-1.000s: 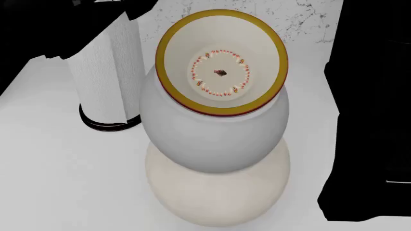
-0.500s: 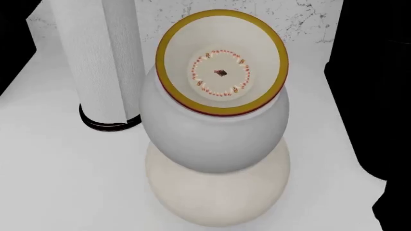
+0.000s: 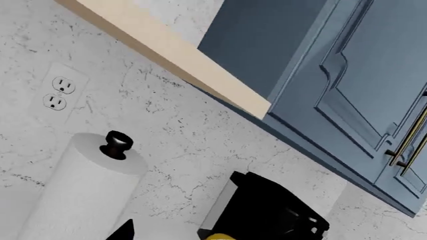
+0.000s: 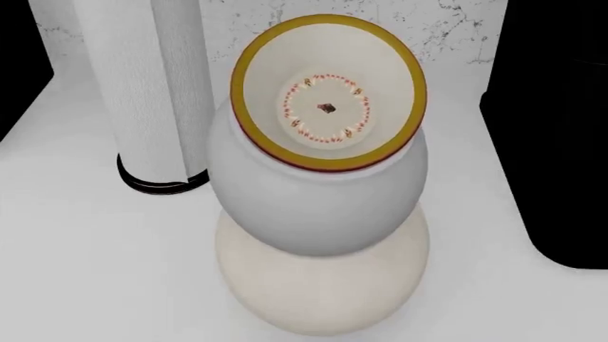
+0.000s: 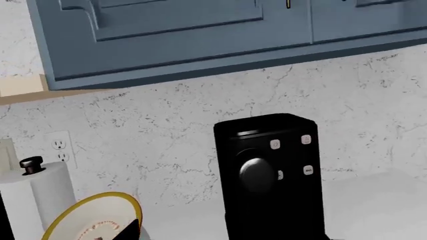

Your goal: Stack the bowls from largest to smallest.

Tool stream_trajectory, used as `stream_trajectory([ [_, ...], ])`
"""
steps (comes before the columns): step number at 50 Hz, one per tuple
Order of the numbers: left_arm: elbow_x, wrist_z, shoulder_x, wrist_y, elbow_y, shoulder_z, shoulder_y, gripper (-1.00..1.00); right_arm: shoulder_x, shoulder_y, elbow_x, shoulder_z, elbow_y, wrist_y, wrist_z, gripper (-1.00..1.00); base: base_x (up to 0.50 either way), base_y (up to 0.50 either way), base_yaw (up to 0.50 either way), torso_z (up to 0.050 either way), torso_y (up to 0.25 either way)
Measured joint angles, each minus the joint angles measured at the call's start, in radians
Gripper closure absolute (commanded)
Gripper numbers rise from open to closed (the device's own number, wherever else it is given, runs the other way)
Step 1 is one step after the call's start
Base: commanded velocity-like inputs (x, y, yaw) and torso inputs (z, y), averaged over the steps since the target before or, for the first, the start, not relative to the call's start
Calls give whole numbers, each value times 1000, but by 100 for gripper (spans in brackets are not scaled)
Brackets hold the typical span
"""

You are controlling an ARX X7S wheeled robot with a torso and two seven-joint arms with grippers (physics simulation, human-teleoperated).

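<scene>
From the head camera I am seeing neither claw at all, so I cannot tell whether either one is open or closed. In each wrist view only a small dark wedge is poking in at the frame's edge, too little to read as fingers.

The round-bellied cream bowl (image 4: 321, 281) is sitting lowest on the smooth white surface (image 4: 85, 271), its near edge just inside the frame. The round-bellied pale grey bowl (image 4: 314, 203) is resting on it and hiding most of it. The smaller shallow white bowl with a yellow rim and a red-dotted ring (image 4: 328, 92) is lying in the grey one's mouth, tilted slightly. A tiny dark mark at its centre is too small for me to make out. The right wrist camera is catching much of that yellow-rimmed bowl.

The dimpled white paper-towel roll on a black base (image 4: 156, 92) is standing just beside the stack, its top cut off in the head view. A glossy black boxy appliance with a round knob (image 5: 270, 180) is standing on the other side, near the speckled stone wall (image 5: 153, 135). Blue panelled cabinet doors (image 5: 173, 30) are hanging above.

With no claw identifiable, I cannot place the stack relative to one.
</scene>
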Motion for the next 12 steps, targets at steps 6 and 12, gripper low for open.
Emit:
stream_trajectory([
  [6,-16,-3,-49,12,21,-65,25,-100,39,-17,79,95,44,33,68,-100,0,0,0,0,0],
  [12,-34,-5,-93,24,44,-131,40,-100,75,-232,146,381,92,66,109,-100,0,0,0,0,0],
])
